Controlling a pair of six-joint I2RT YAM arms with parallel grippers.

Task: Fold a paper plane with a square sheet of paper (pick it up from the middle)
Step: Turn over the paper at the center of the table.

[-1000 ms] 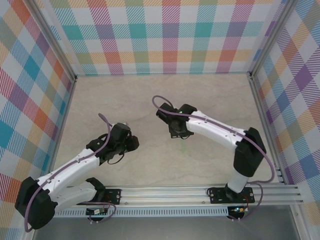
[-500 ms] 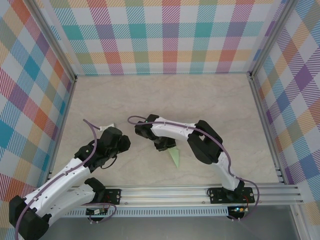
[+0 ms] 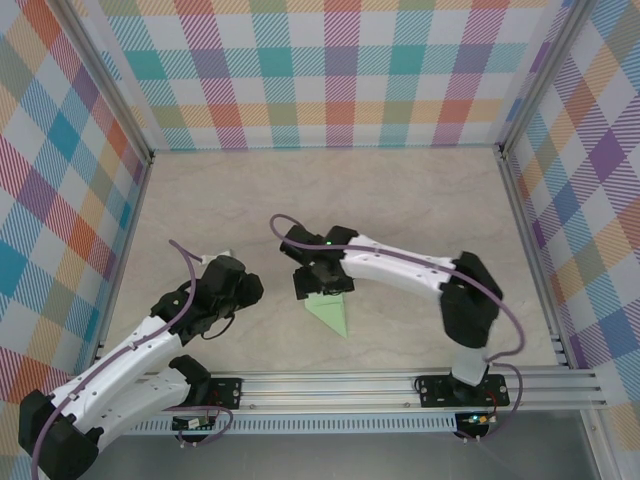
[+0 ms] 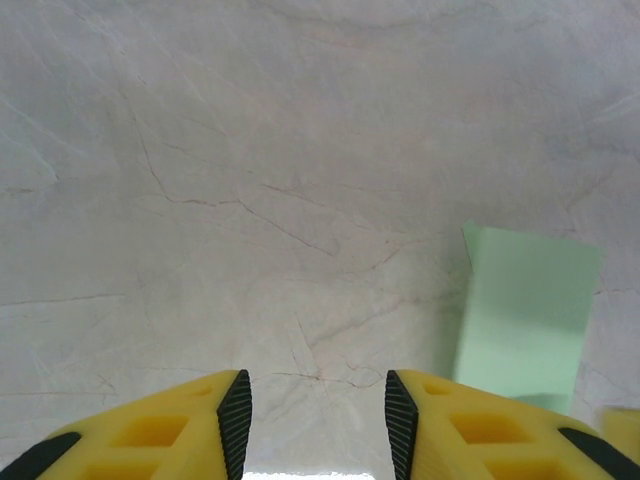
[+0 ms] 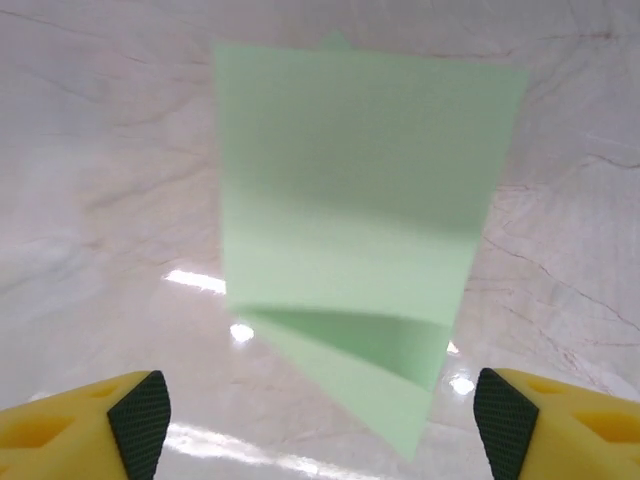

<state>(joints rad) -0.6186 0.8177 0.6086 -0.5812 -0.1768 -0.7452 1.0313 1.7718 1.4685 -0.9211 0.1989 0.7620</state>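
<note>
1. Nearest, a metal rail [image 3: 350, 385] along the front edge carries both arm bases.
2. Just beyond it, on the marble-patterned table [image 3: 420, 200], lies the paper plane [image 3: 328, 312]. It is pale green and folded, with its sharp point aimed toward the rail and a little to the right and its wide end facing away.
3. In the top view the right arm's wrist sits over the plane's wide end. In the right wrist view the right gripper [image 5: 320, 430] has its fingers [image 5: 140, 420] spread wide, one in each lower corner. The plane lies between them and slightly ahead, touching neither. A lower layer shows beneath the upper panel along a slanting crease.
4. The left gripper [image 4: 317, 420] is to the plane's left, apart from it. Its fingers stand partly spread with only bare table between them. The plane lies ahead and off to the right of the right-hand finger, not touching it.
5. Farther back is open tabletop, then the checked walls [image 3: 340, 80].
</note>
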